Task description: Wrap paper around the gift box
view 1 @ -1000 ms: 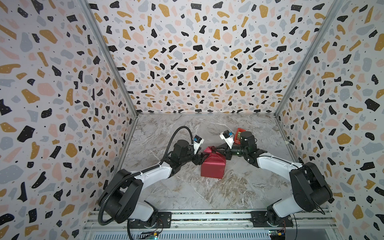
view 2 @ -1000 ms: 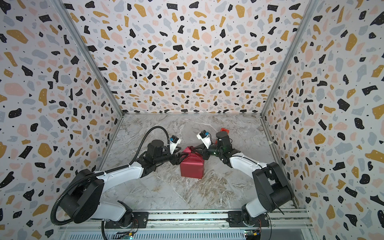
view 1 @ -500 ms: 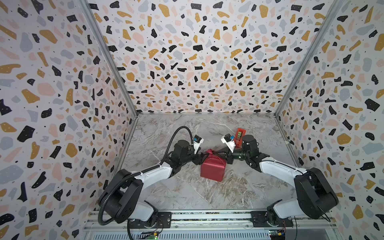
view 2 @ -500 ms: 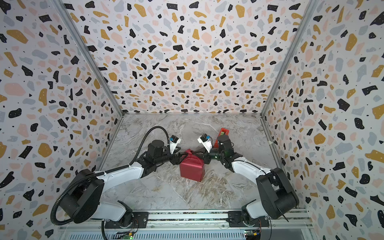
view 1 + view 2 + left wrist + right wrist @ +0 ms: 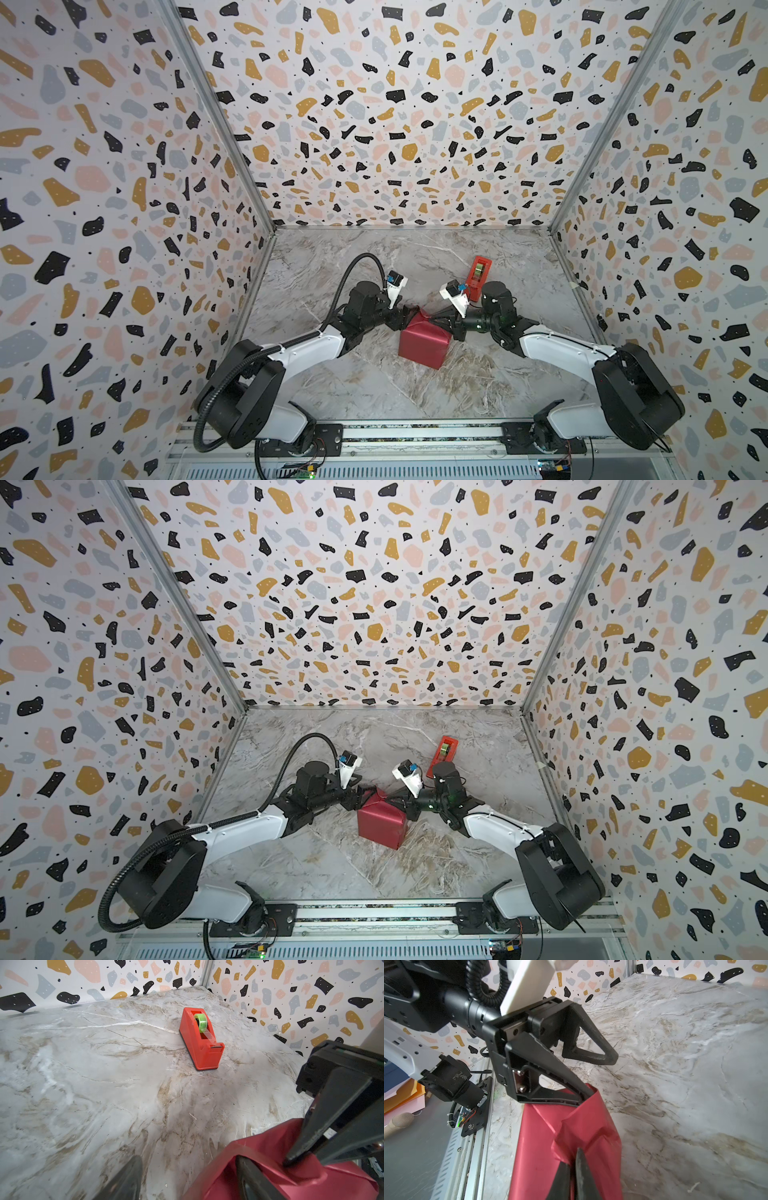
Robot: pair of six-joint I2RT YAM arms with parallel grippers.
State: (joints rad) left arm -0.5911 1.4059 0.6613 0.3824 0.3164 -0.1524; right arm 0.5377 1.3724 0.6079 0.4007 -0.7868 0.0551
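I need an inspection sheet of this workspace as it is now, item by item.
Surface: grey marble-pattern tabletop, with tiny white scraps.
Job's things: crimson red wrapping paper covers a box-shaped parcel; its top folds stand loose.
Clutter: red-orange plastic tape dispenser, apart from the parcel.
Grippers: left gripper jaws open, one finger inside a fold; right gripper jaws nearly closed on a fold.
Cables: black corrugated hose arches up clear of the parcel.
Surroundings: terrazzo-pattern walls on three sides.

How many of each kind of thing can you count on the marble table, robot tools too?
Shiny crimson wrapping paper, folded round a boxy shape: 1
Red-orange plastic tape dispenser with a green roll: 1
Black robot tools: 2 (left tool, right tool)
Total: 4
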